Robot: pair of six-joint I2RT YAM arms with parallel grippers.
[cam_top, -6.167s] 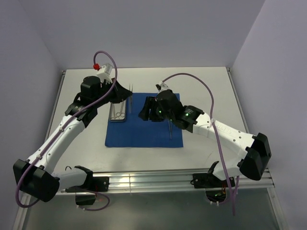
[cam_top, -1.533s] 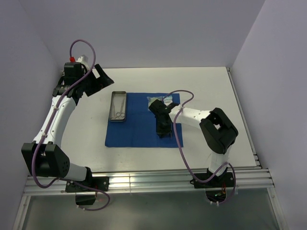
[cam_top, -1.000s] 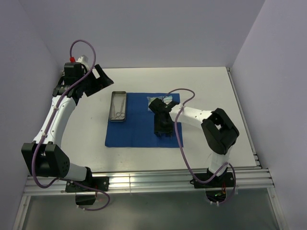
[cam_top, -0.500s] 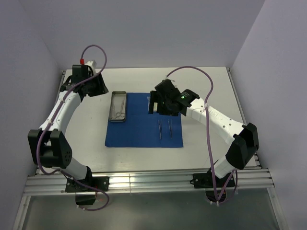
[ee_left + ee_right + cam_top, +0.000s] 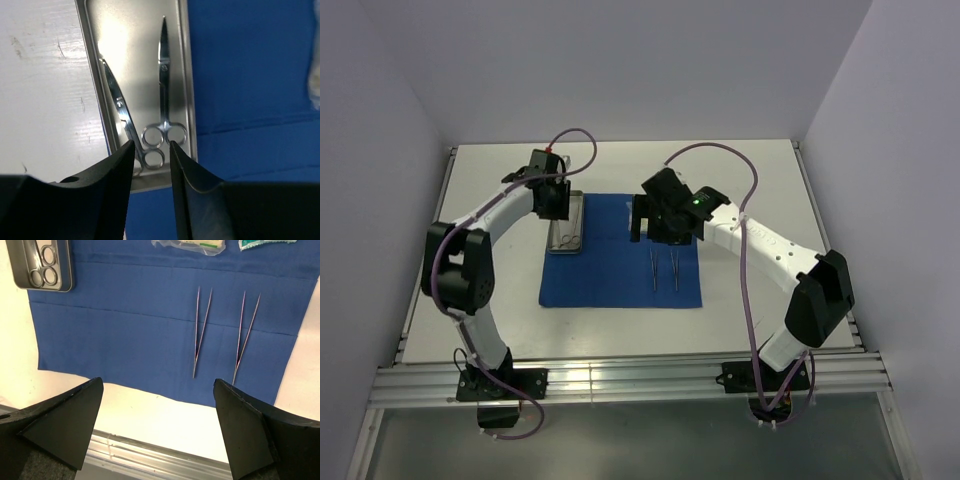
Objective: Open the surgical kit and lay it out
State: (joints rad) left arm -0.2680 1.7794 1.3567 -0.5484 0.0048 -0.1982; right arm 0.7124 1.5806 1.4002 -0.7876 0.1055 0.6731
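Poised over the ring handles of the scissors (image 5: pixel 162 75), the left gripper (image 5: pixel 151 145) holds its jaws at a slim gap with nothing visibly clamped between them. Whether its fingertips touch the steel cannot be told. The narrow setting probably suits a pinch on one thin handle loop. Both scissors lie lengthwise in the steel tray (image 5: pixel 140 50), blades pointing away from the wrist, one straight and one slanted. The tray sits at the far left corner of the blue cloth (image 5: pixel 125 340), which lies unfolded and flat in the middle of the table (image 5: pixel 760 180). The right gripper (image 5: pixel 157 390) hangs over the cloth with its jaws spread wide and empty, likely kept clear of the laid items. Two tweezers (image 5: pixel 201 330) lie side by side, not touching, on the cloth's right half. Two packets (image 5: pixel 190 244) rest along its far edge. Judged from this layout, the scissors are the only instruments not yet set out on the cloth.
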